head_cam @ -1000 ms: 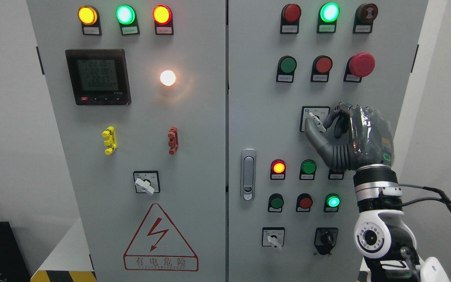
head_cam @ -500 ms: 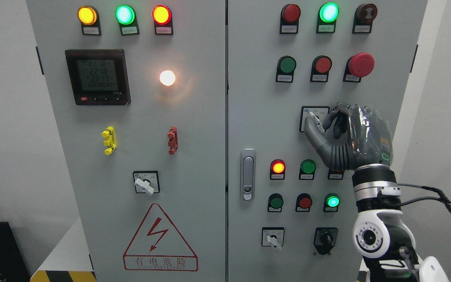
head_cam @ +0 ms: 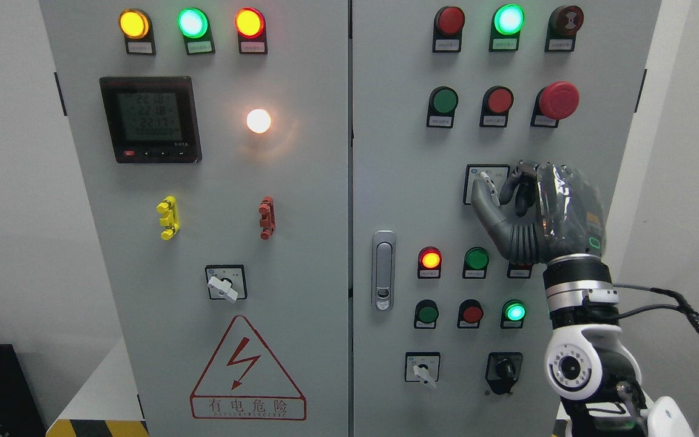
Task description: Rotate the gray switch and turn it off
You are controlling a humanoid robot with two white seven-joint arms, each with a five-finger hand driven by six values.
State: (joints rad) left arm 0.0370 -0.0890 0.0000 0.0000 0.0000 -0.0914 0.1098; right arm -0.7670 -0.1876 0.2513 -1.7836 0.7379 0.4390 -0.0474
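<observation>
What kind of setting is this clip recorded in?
Probably an electrical room or industrial training lab. The view is filled by a gray control cabinet with lit indicator lamps, a digital meter and a high-voltage warning triangle. The right hand grips a gray switch.

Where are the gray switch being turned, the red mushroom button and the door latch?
gray switch [head_cam: 489, 186], head view, visible lever.
red mushroom button [head_cam: 559, 100], head view, cap centre.
door latch [head_cam: 383, 270], head view, handle middle.

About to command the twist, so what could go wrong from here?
1. The right hand pinches only the thin handle of the gray switch, so it may slip off mid-turn.
2. The hand hides most of the switch, so its final position may be hard to confirm.
</observation>
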